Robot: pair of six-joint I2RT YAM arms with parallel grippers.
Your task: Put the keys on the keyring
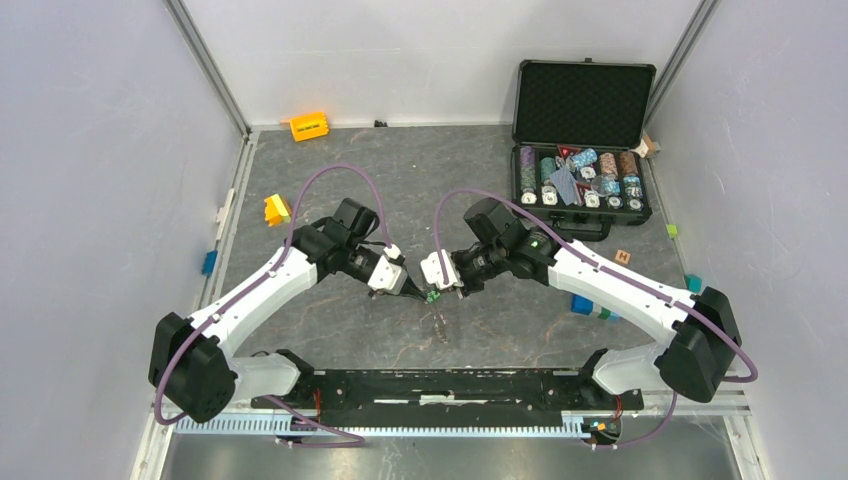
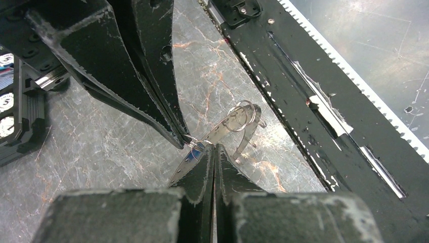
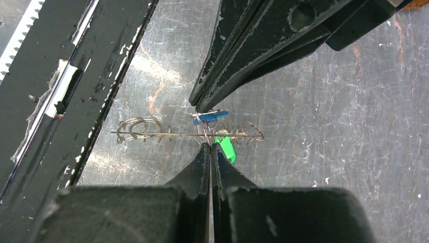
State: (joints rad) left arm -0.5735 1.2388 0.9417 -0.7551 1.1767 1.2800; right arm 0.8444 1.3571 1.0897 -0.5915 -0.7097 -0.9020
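two pincers meet tip to tip at the middle of the table point(image 1: 400, 170), the left pincer point(image 1: 413, 291) reaching in from 9 o'clock and the right pincer point(image 1: 449, 292) from 3 o'clock. both are closed, seemingly nipping thin wire. the blue key point(image 3: 210, 117) and green key point(image 3: 226, 148) sit between the tips, against the silver keyring point(image 3: 137, 128), whose loops trail toward 6 o'clock.

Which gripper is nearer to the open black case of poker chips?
Right. The right gripper sits left of the case and nearer the arm bases; the left gripper lies just beyond it, further left.
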